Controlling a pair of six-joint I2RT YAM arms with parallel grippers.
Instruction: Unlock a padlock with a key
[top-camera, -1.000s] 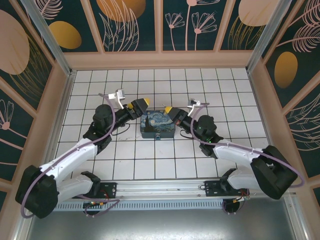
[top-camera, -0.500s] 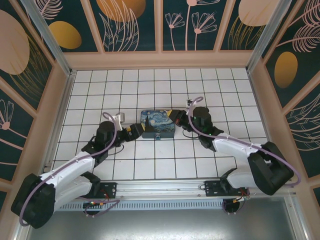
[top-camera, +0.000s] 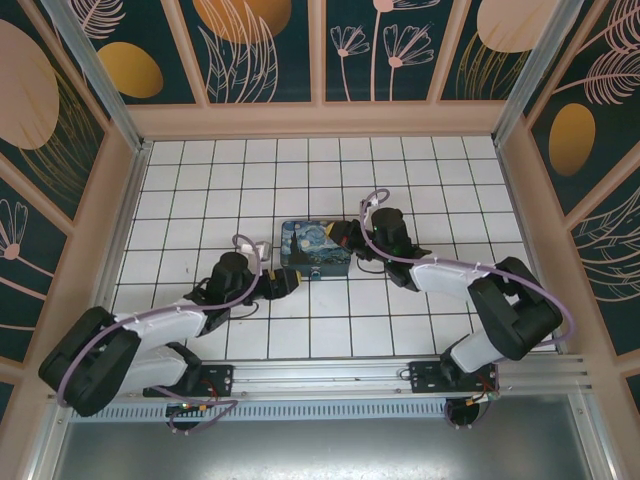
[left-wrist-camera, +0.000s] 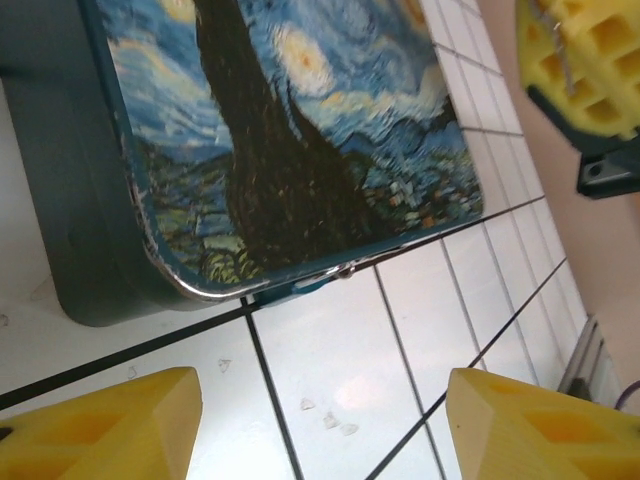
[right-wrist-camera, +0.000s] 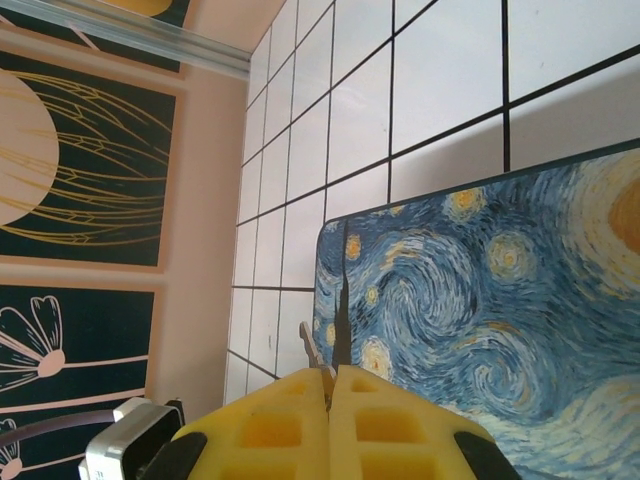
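Starry-night printed box (top-camera: 316, 249) at frame centre, on white black-gridded tiled desk (top-camera: 320, 170), dark floral wall panels (top-camera: 265, 50) along top and sides, metal rail (top-camera: 320, 375) across bottom.

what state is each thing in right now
box: lid shut
padlock: at the box's front edge; too small to tell if locked
left gripper: open, holding nothing, near the box's front
right gripper: shut on the key
key: pinched between the fingers, tip sticking out over the box's edge
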